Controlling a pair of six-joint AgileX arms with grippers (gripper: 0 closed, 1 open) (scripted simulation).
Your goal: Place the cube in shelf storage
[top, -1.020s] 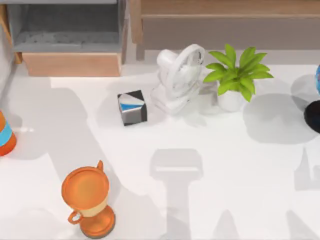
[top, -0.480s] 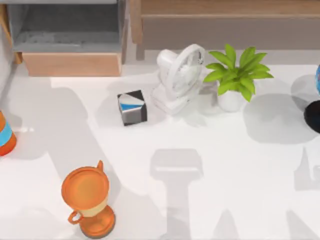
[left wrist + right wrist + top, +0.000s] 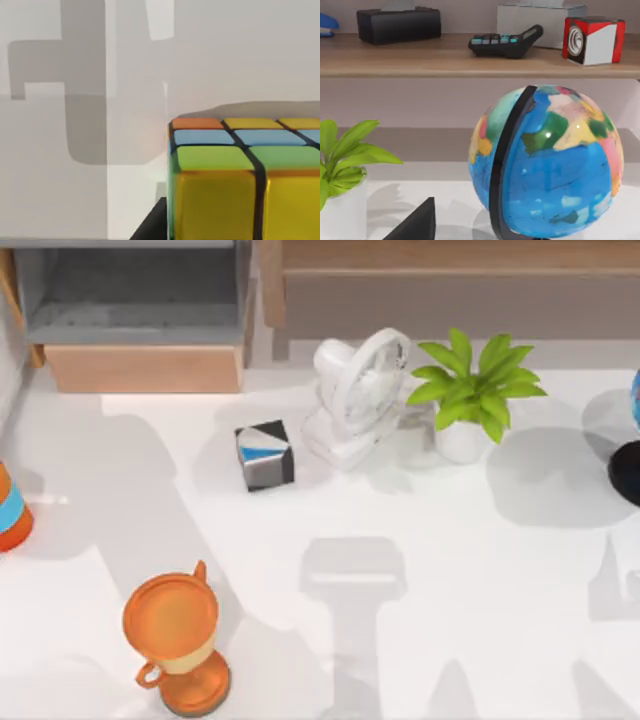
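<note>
Our left wrist view: cube (image 3: 235, 175) very close, resting on white table (image 3: 60, 200), orange, yellow, blue, green squares up top, yellow face toward camera. Dark finger tip (image 3: 152, 225) just beside cube's edge; we cannot tell our left jaws' state.

Our right wrist view: globe (image 3: 547, 165) close ahead, potted plant (image 3: 342, 175) beside it, shelf storage (image 3: 445, 62) behind. Right jaws' state: cannot tell.
</note>
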